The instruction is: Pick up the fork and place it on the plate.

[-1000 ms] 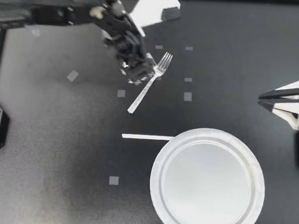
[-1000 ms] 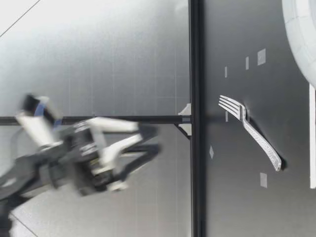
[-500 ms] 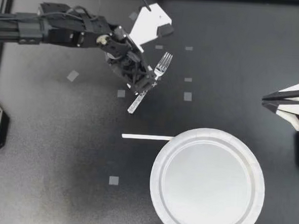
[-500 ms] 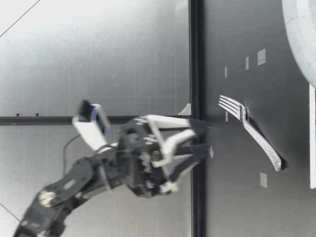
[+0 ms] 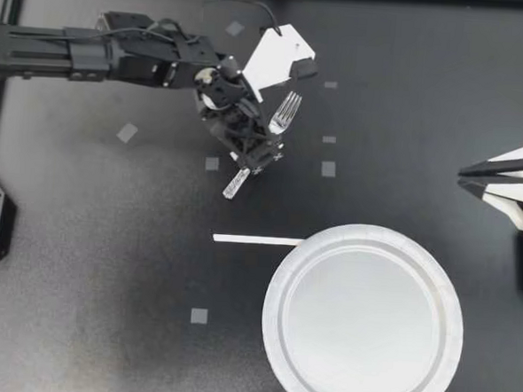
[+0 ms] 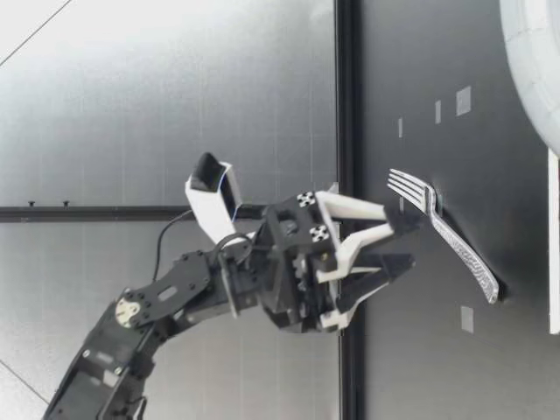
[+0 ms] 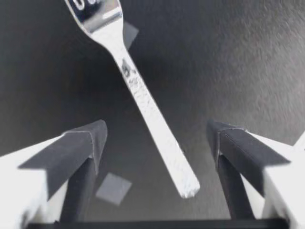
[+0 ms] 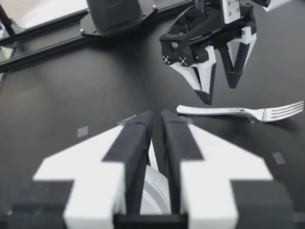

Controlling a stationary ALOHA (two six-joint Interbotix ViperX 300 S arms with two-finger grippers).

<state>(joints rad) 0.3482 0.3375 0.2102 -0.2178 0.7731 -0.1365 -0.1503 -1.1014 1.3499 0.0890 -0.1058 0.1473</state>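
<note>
Left gripper [image 5: 251, 155] has moved along the fork [image 5: 284, 115]: 1.0 s ago it sat beside the neck, just behind the tines, and it now covers the mid-handle from above, leaving only the tines and the handle's end showing. Low view: the gripper was blurred and well above the fork 1.0 s ago, lower but short of it at 0.5 s, and has now come down so its fingertips are level with the fork, close over the tabletop [image 5: 106, 266]. The jaws now stand apart on either side of the fork's handle, clear of it on both sides.
</note>
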